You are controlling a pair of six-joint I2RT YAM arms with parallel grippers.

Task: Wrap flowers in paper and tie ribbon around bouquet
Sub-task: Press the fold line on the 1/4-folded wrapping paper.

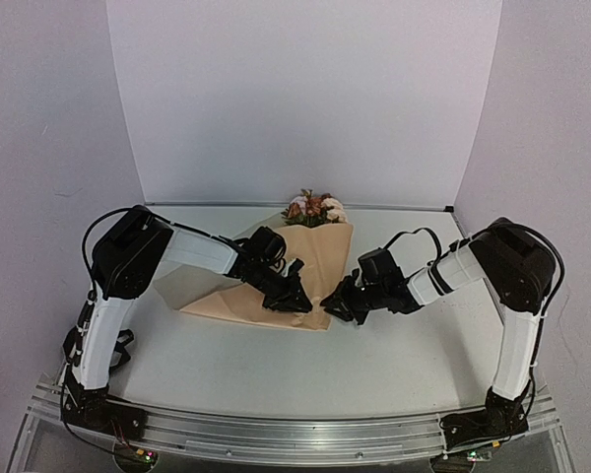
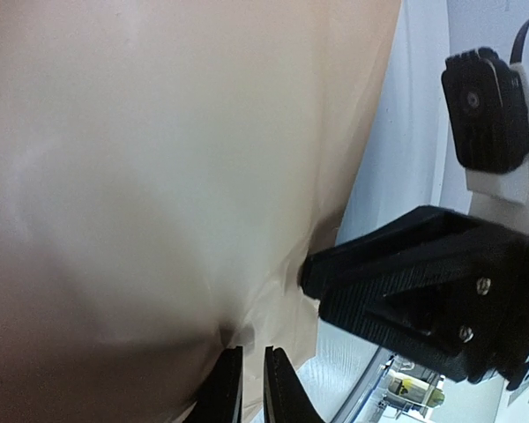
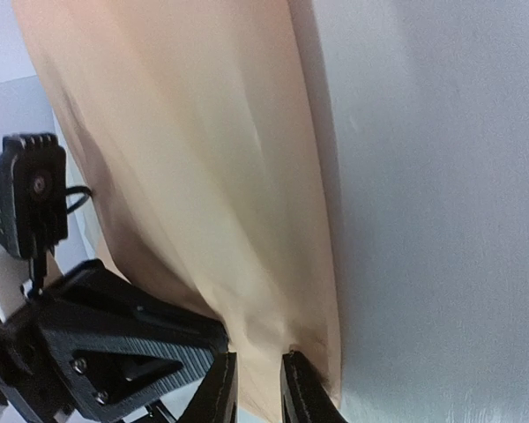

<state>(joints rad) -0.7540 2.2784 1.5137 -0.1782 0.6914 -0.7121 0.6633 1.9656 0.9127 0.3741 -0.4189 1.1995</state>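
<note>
Overhead, the paper (image 1: pixel 320 258) lies at the middle of the table (image 1: pixel 227 365), folded over the flowers (image 1: pixel 315 209). Pink, cream and rust blooms poke out of its 12 o'clock end, right by the white back wall (image 1: pixel 305 99). One flap of the sheet fans flat towards 8 o'clock, and the straight edge runs down the 3 o'clock side to a corner at about 5 o'clock.

Both arms are in on that near edge! The left arm reaches in from 9 o'clock over the flap, the right from 3 o'clock, and the two heads sit just beside each other at the paper's 6 o'clock end.

On the left wrist camera, the left claw (image 2: pixel 251 370) is all but closed, only a sliver between its fingers (image 2: pixel 282 397). The tan sheet puckers into a dimple at their tips, so it has the paper pinched.

On the right wrist camera, the right claw (image 3: pixel 257 374) straddles the bottom edge of the sheet by the corner. A narrow gap shows, with paper sitting in it. Whether those fingers actually bite down on it, I cannot tell. The stems are hidden under the fold.
</note>
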